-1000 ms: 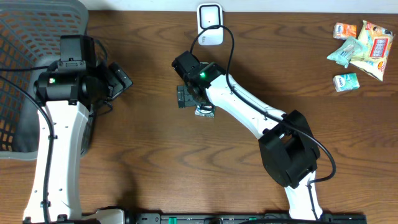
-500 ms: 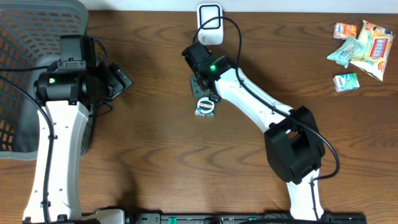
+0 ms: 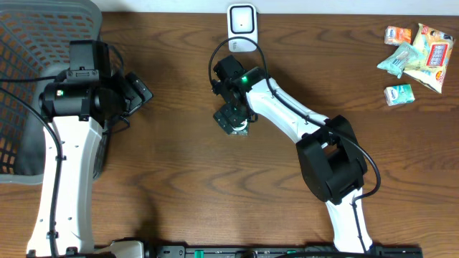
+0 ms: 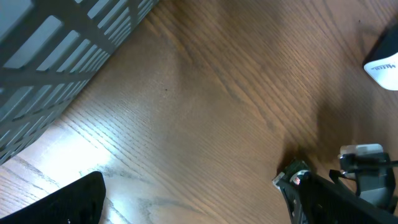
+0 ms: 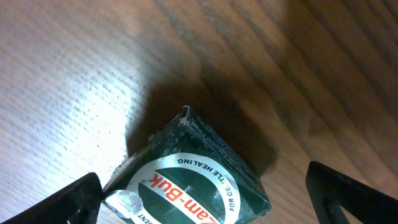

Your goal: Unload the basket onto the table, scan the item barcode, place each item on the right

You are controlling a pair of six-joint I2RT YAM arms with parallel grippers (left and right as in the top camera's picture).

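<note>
The right gripper [image 5: 202,174] hangs low over the middle of the tabletop [image 3: 179,186] with its jaws spread wide, one finger at each lower corner of the right wrist view. Between them lies the dark green packet [image 5: 193,186]. It rests flat on the wood, one corner pointing away from the camera, and neither finger touches it. Its face carries a round white-and-green label with red lettering, of which only part is readable; no barcode shows on the side facing up. From overhead the packet sits just under the tip of the right arm, a little in front of the white scanner [image 3: 242,27], which stands at the far edge of the tabletop, apart from both packet and gripper. The left gripper [image 3: 142,92] is well off to the left, beside the grey basket [image 3: 21,107], its jaws apart with only bare wood between them in the left wrist view. A small cluster of snack packets [image 3: 416,54] lies in the far right corner, well apart from both arms.
</note>
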